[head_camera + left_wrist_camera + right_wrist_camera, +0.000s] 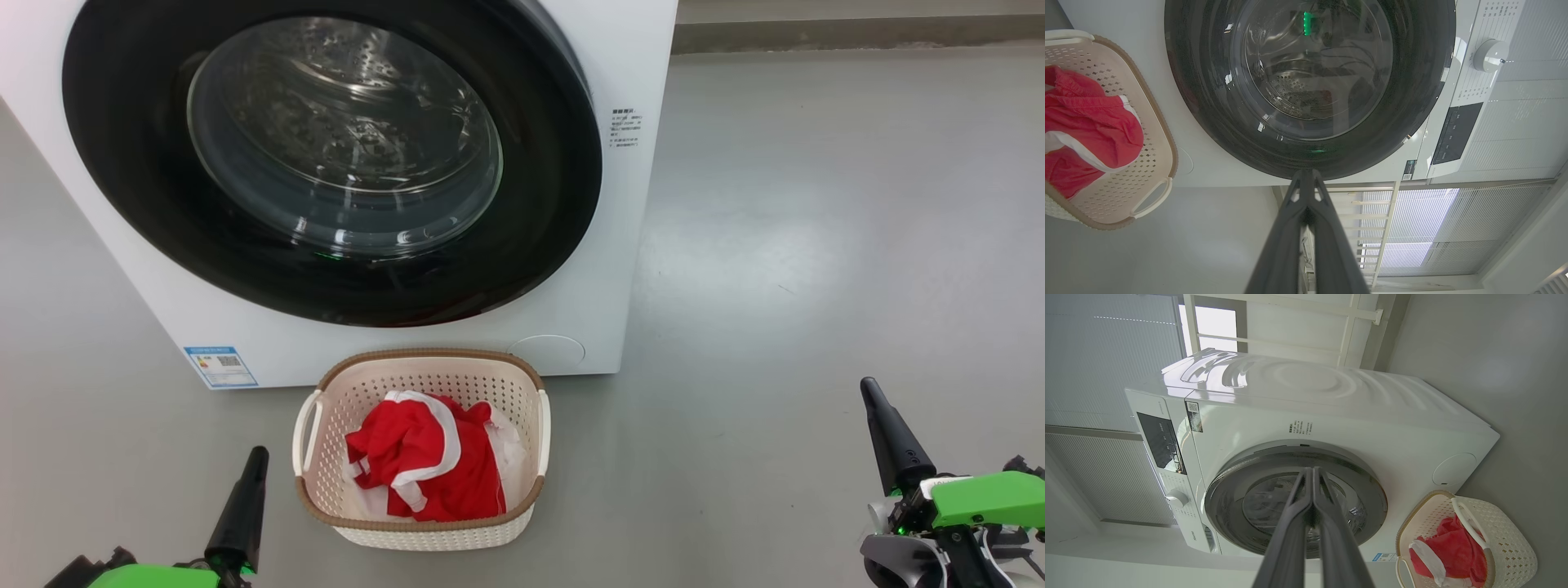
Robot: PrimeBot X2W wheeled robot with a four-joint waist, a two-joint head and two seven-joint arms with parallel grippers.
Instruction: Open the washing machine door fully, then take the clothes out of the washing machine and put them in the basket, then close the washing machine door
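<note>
Two grippers, both with fingers pressed together, holding nothing.
You see the left gripper (259, 454) lower left, the right gripper (869, 389) lower right; the washing machine door (343, 143) sits shut at upper left, the clothes (433, 465) lie in the basket (429, 354) at bottom centre.

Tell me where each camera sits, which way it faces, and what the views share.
Head view: on the robot's head, looking forward and down at the washer door, the basket and the clothes in it; left gripper lower left, right gripper lower right.
Left wrist view: on the left wrist, rolled sideways, facing the washer door along its shut fingers.
Right wrist view: on the right wrist, rolled sideways, facing the washer from its right side along shut fingers.
Shared: all three show washer door, basket and clothes.
</note>
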